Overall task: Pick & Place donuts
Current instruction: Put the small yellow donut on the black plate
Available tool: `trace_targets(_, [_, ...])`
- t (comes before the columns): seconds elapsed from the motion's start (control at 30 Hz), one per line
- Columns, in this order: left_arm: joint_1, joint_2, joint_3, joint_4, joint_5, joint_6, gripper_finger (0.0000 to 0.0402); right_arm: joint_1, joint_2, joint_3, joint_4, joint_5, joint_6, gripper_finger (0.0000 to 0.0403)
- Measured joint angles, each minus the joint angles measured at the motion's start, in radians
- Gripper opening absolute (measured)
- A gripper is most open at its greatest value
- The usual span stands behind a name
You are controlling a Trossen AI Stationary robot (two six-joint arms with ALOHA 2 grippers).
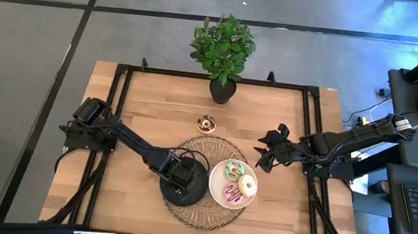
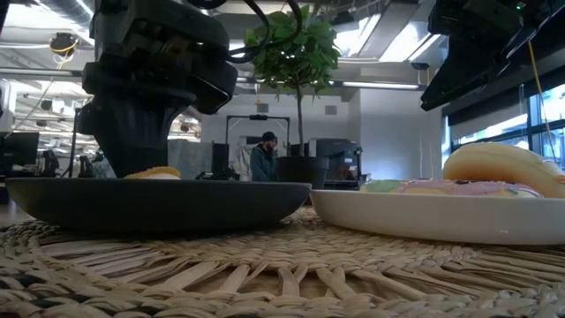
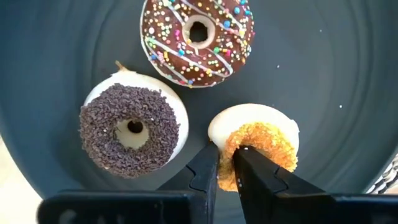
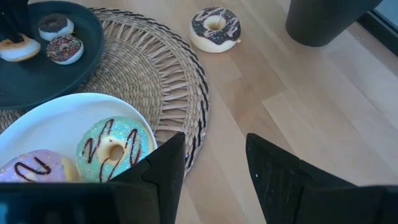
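Note:
My left gripper [image 3: 227, 155] points down into the black plate [image 1: 195, 196] and is shut on an orange-crumbed cream donut [image 3: 264, 140]. Beside it on that plate lie a chocolate donut with coloured sprinkles [image 3: 198, 37] and a white donut with chocolate sprinkles [image 3: 132, 127]. The white plate [image 1: 219, 197] carries a green donut [image 1: 233, 169], a cream one [image 1: 248, 184] and a pink one [image 1: 232, 195]. A chocolate-iced donut [image 1: 207, 123] lies flat on the bare table. My right gripper [image 1: 267, 150] is open and hovers right of the woven mat. My left gripper holds the orange-crumbed donut by the near side of its ring [image 3: 229, 163]. One finger [image 3: 255, 171] stands in the hole and the other [image 3: 204, 169] outside, pinching the ring wall between them. The fingers come from above, pointing down. The donut sits low in the black plate.
Both plates rest on a round woven mat [image 1: 213, 150] in the table's middle. A potted plant [image 1: 223, 53] stands at the far edge. Bare wood lies on the left and near right of the table. A person [image 2: 263, 159] shows far off in the room.

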Motion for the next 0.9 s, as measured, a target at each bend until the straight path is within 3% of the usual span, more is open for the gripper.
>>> trace_targets(0.53, [0.021, -0.004, 0.000, -0.024, 0.003, -0.054, 0.0130, 0.001, 0.037, 0.001, 0.132, -0.002, 0.001, 0.0172])
trace_targets(0.9, [0.024, -0.005, 0.037, -0.031, 0.016, -0.062, 0.0144, 0.001, 0.076, 0.001, 0.141, -0.001, -0.006, 0.0172])
